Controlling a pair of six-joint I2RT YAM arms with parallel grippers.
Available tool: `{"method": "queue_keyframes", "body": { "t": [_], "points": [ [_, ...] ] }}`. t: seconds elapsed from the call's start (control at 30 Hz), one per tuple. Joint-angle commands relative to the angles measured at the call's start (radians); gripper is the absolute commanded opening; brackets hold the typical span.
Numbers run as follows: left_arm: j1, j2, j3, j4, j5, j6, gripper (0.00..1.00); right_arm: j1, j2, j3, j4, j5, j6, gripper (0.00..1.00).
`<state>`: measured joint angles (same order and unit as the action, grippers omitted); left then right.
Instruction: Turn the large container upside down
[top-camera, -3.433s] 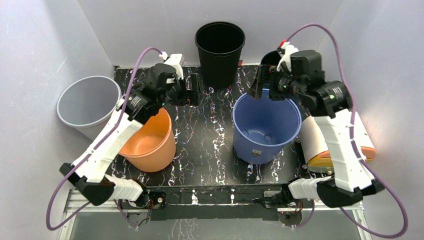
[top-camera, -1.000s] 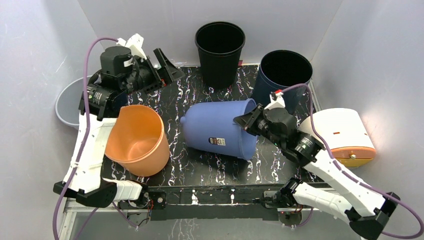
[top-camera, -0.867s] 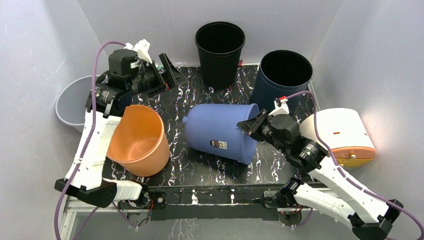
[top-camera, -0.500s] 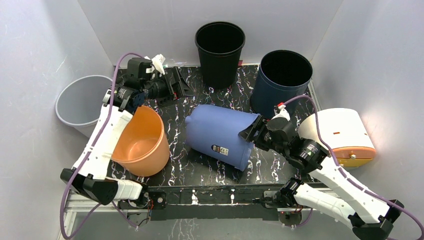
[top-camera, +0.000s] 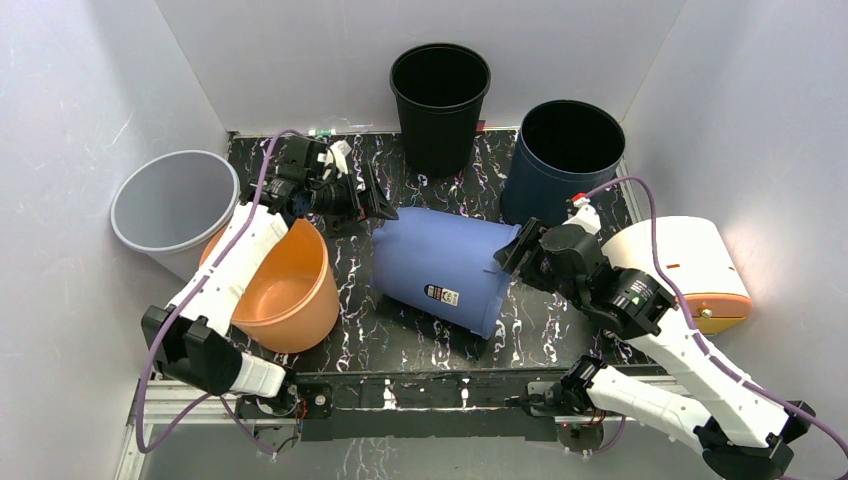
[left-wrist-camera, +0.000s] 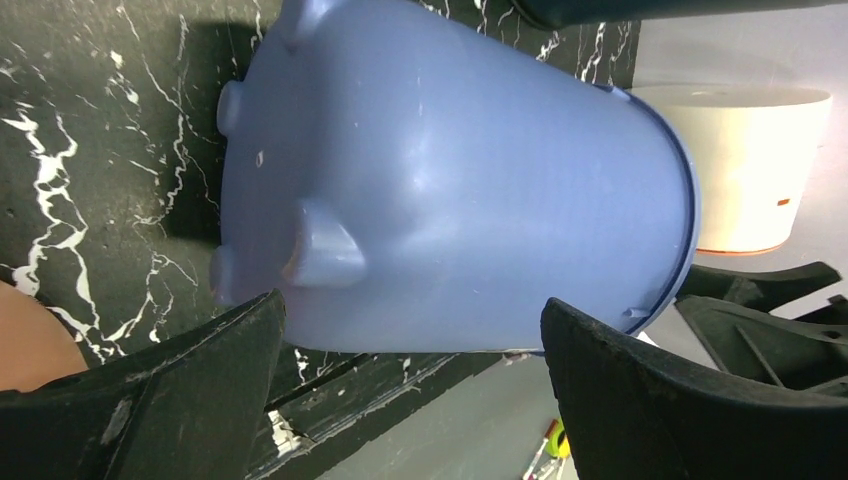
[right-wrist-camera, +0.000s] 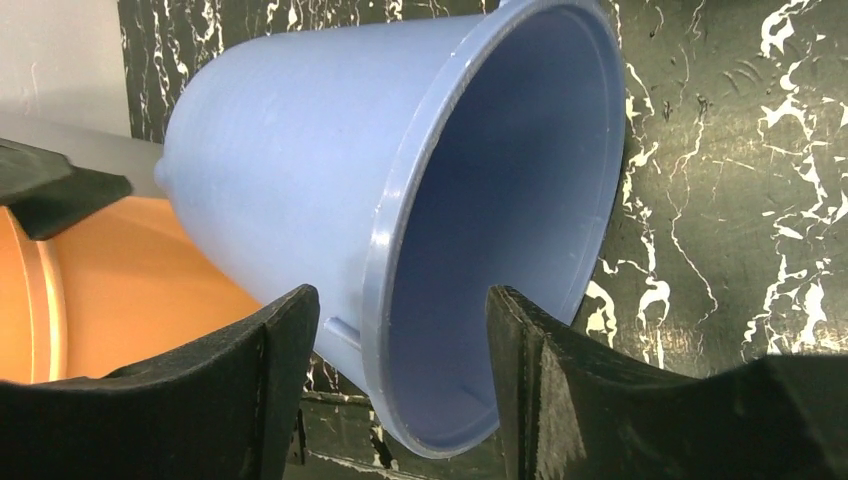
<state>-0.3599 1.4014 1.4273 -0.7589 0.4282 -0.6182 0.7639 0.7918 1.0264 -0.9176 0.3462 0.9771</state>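
Surroundings: orange bucket (top-camera: 285, 285) upright at the left of the surface (top-camera: 400, 335), under my left forearm. Grey bin (top-camera: 170, 200) sits off the left edge. Black bin (top-camera: 440, 90) stands at the back and a dark blue bin (top-camera: 565, 150) at back right, just behind my right gripper (top-camera: 510, 260). A white-and-orange tub (top-camera: 690, 265) lies on its side at the far right.

Large container (top-camera: 445, 265): blue, on its side mid-surface, footed base toward the left, mouth toward the right.

Left gripper (top-camera: 378, 203): jaws spread wide, holding nothing, just off the container's base.

Right gripper: at the mouth, jaws apart on either side of the rim, a gap visible on both sides, so no grasp.
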Motion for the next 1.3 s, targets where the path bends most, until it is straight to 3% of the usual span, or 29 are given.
{"method": "queue_keyframes", "body": {
  "t": [0.0, 0.27, 0.5, 0.93, 1.27],
  "points": [
    [0.001, 0.021, -0.055, 0.078, 0.117, -0.007, 0.98, 0.001, -0.001, 0.055, 0.042, 0.060, -0.005, 0.58],
    [0.000, 0.036, -0.076, 0.117, 0.150, -0.015, 0.98, 0.001, 0.020, 0.040, 0.071, 0.037, 0.005, 0.44],
    [0.001, 0.041, -0.099, 0.130, 0.166, -0.025, 0.98, 0.001, 0.008, 0.030, 0.065, 0.037, 0.015, 0.23],
    [0.001, 0.096, -0.144, 0.167, 0.167, -0.008, 0.97, 0.000, -0.011, -0.015, 0.050, 0.018, 0.033, 0.06],
    [0.001, 0.095, -0.166, 0.250, 0.249, -0.068, 0.87, 0.000, -0.032, -0.045, 0.029, 0.024, 0.049, 0.04]
  ]
}}
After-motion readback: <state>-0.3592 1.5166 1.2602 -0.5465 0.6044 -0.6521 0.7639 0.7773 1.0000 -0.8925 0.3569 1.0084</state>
